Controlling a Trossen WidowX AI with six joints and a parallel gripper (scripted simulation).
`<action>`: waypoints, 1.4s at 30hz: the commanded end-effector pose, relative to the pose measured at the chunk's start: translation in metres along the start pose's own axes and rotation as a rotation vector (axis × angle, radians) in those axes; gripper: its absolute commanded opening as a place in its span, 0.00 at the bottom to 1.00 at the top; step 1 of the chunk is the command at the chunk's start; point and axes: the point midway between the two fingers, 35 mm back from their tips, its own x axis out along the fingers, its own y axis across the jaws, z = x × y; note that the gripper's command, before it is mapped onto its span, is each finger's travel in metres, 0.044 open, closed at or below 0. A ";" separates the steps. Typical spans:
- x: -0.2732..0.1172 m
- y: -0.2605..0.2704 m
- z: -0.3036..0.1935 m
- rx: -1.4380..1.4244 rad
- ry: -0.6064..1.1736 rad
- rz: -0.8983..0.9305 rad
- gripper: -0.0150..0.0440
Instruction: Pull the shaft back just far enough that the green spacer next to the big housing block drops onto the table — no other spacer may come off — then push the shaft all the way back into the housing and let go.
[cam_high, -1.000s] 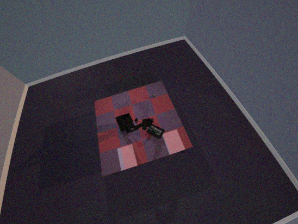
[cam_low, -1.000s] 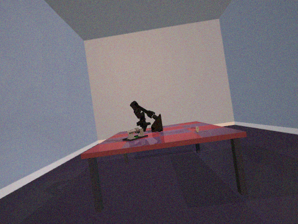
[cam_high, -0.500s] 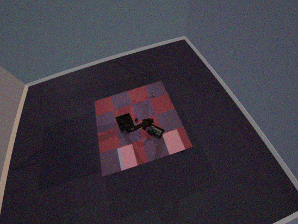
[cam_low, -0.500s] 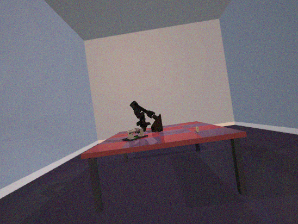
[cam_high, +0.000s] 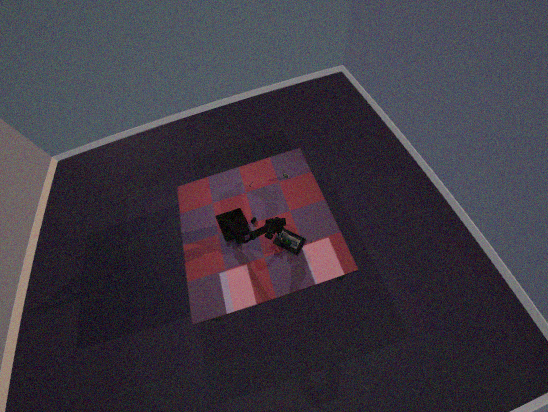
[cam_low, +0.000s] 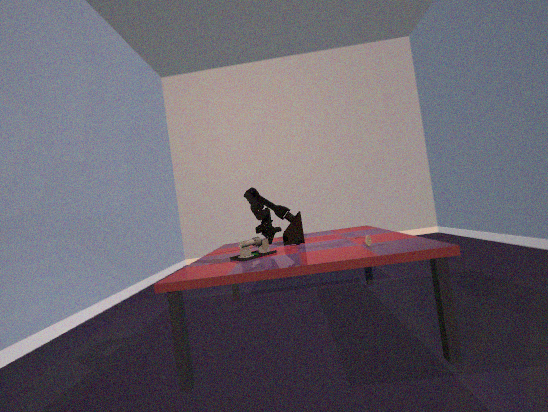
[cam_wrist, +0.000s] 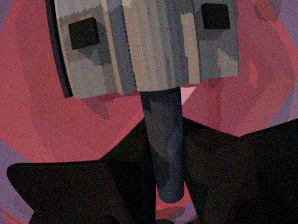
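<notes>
In the wrist view a dark blue-grey shaft (cam_wrist: 164, 135) runs out of a pale block (cam_wrist: 155, 50) with two black squares. My gripper (cam_wrist: 159, 121) (cam_low: 270, 242) is shut on the shaft's free end, one black finger on each side. In the exterior view the pale fixture has a block at its left end (cam_low: 245, 250) and one nearer my gripper, with a cylindrical part between them. A small green spot (cam_high: 286, 241) (cam_low: 255, 254) shows low between the blocks, at the dark base; whether it is the green spacer lying loose is too small to tell. The other spacers cannot be told apart.
The dark base plate (cam_high: 299, 249) (cam_low: 238, 259) lies on the red and purple checked table (cam_high: 260, 172) (cam_low: 320, 267). The arm's black base (cam_high: 232, 224) (cam_low: 294, 234) stands beside it. A small pale disc (cam_low: 368, 240) stands farther off on the table.
</notes>
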 end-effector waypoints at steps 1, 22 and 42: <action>-0.001 0.000 0.003 0.001 -0.005 -0.002 0.25; -0.001 0.000 0.006 0.001 -0.005 -0.002 0.25; -0.001 -0.001 0.010 0.001 -0.006 -0.002 0.25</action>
